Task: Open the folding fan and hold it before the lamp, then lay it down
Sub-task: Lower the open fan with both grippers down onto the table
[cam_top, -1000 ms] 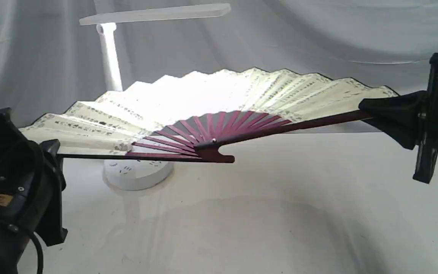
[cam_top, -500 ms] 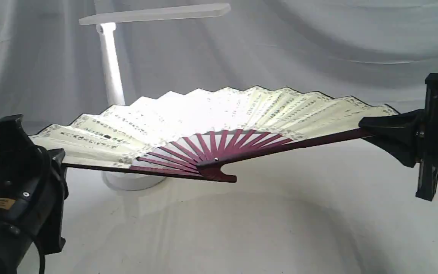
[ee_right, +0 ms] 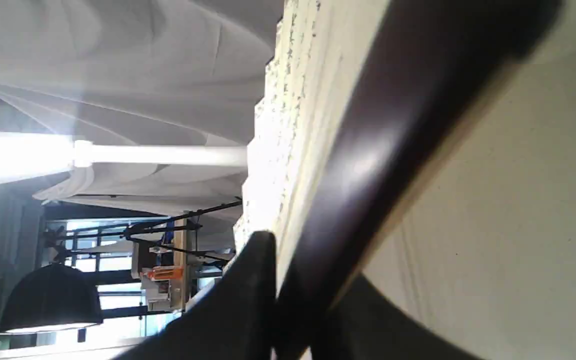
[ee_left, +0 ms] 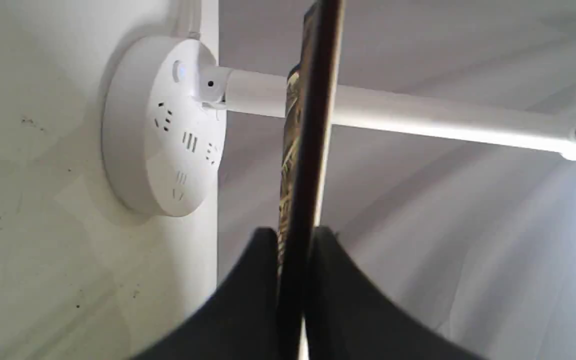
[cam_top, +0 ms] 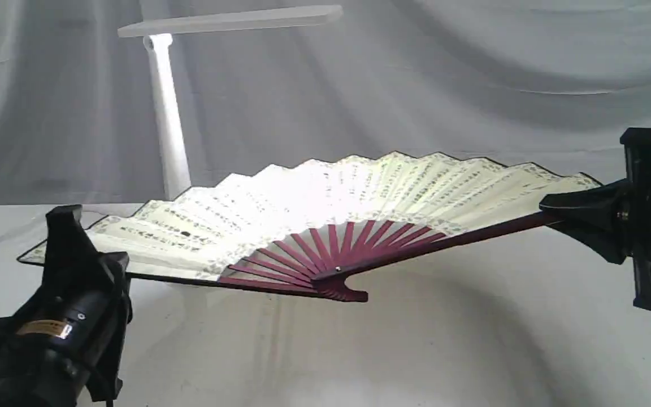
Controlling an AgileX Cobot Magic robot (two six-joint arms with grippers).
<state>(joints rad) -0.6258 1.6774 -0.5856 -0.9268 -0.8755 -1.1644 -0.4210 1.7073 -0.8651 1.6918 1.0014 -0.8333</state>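
The folding fan point(cam_top: 325, 209) hangs spread between the two grippers, low over the table point(cam_top: 472, 350), with the lamp point(cam_top: 170, 130) behind it. I'd bring both ends down level and together so the paper doesn't twist. The left gripper point(ee_left: 295, 240) and right gripper point(cam_top: 554, 211) each pinch an outer guard, with the arms low and spread wide.

Pleated paper fan point(cam_top: 359, 192), glossy maroon wooden ribs point(cam_top: 331, 254)

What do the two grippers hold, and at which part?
Both hold the open folding fan: the left gripper pinches one dark outer guard near its far end, the right gripper the other guard.
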